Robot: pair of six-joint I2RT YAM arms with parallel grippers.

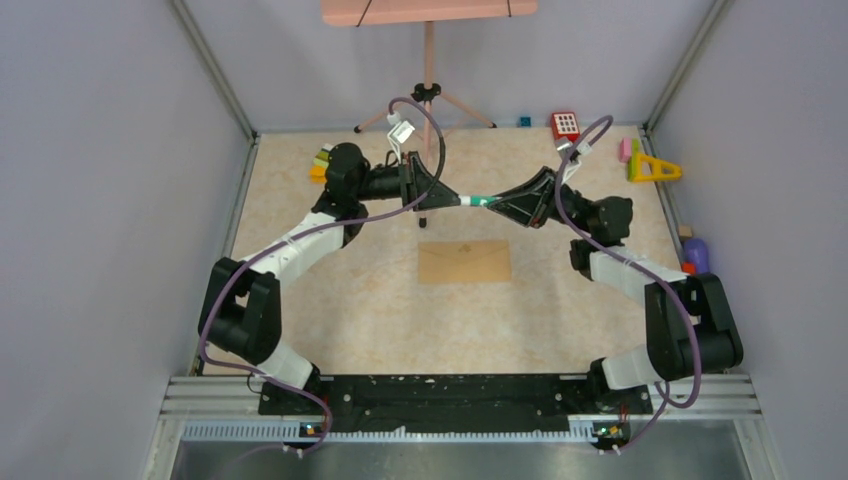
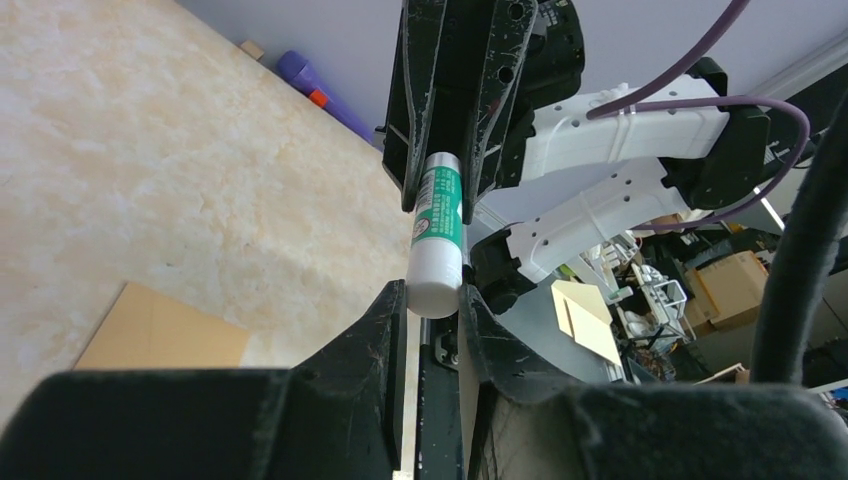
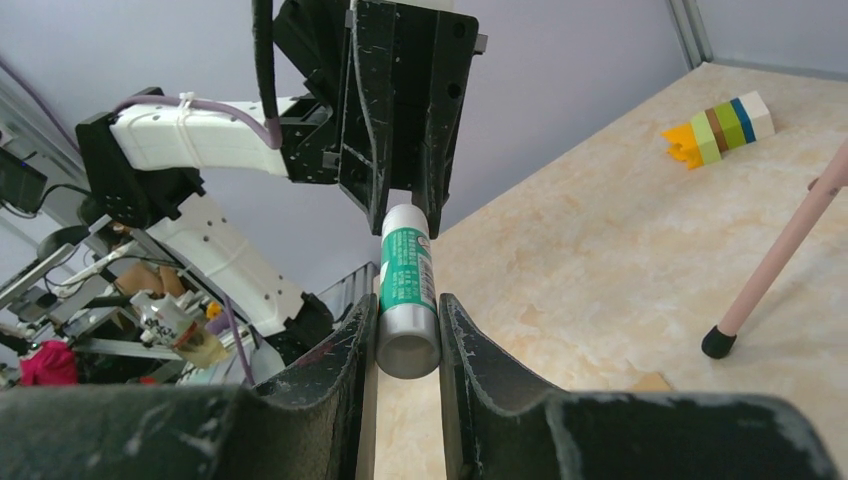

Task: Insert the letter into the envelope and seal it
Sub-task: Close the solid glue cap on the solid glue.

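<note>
The brown envelope (image 1: 464,262) lies flat on the table, flap side up, with a small dark mark mid-face; part of it shows in the left wrist view (image 2: 165,330). The letter is not in view. A green-and-white glue stick (image 1: 478,200) hangs in the air behind the envelope, held between both grippers. My left gripper (image 1: 455,200) is shut on its white end (image 2: 432,295). My right gripper (image 1: 497,203) is shut on its grey end (image 3: 407,335). The stick's green label shows in both wrist views (image 2: 438,215) (image 3: 405,265).
A pink tripod stand (image 1: 428,60) stands at the back; one of its legs with a black foot (image 3: 770,260) is near the grippers. Coloured blocks (image 1: 322,163) lie back left. A red toy (image 1: 565,125), a yellow triangle (image 1: 653,168) and a purple object (image 1: 697,253) lie on the right.
</note>
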